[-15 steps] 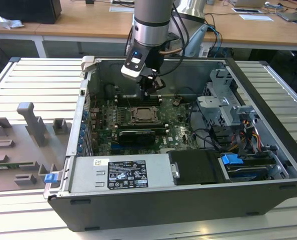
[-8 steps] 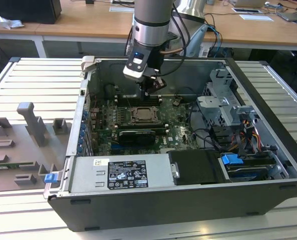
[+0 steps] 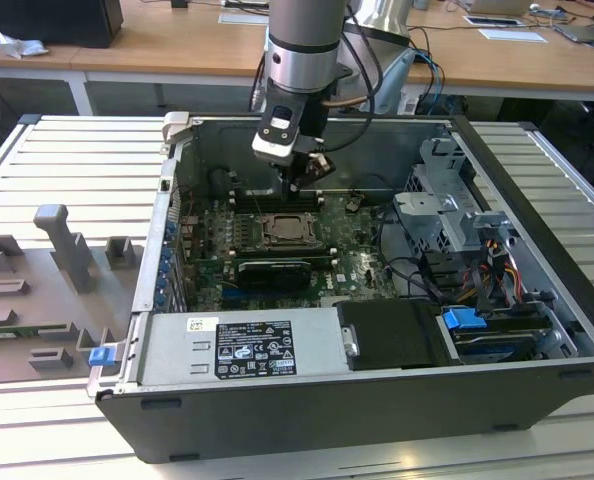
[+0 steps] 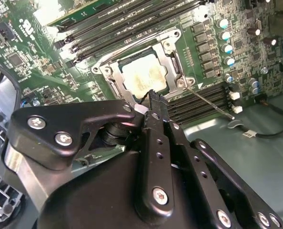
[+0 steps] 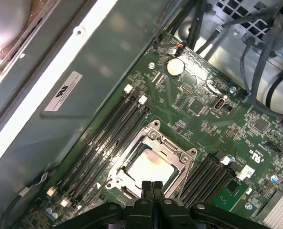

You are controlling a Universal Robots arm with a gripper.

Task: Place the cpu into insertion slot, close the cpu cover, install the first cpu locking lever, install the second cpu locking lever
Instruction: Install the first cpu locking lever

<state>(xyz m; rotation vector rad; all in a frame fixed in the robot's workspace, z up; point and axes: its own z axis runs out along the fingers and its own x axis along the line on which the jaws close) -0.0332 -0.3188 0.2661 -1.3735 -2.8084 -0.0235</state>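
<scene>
The cpu (image 4: 144, 76) (image 5: 148, 167) lies flat in the motherboard socket (image 3: 290, 230), its pale metal top showing through the window of the cpu cover (image 4: 172, 50) (image 5: 153, 137). The silvery cover lies down flat around the chip. A thin locking lever (image 4: 210, 102) runs out from one socket corner over the memory slots. My gripper (image 3: 299, 185) (image 4: 153, 98) (image 5: 152, 185) hangs just above the socket's edge. Its fingers are shut together with nothing between them.
The socket sits deep in an open computer case (image 3: 457, 130) between rows of memory slots (image 4: 127, 21) (image 5: 108, 133). A black card (image 3: 269, 272) lies in front of the socket. Drive cages and cables (image 3: 467, 240) crowd the exterior view's right. The power supply (image 3: 242, 345) spans the near side.
</scene>
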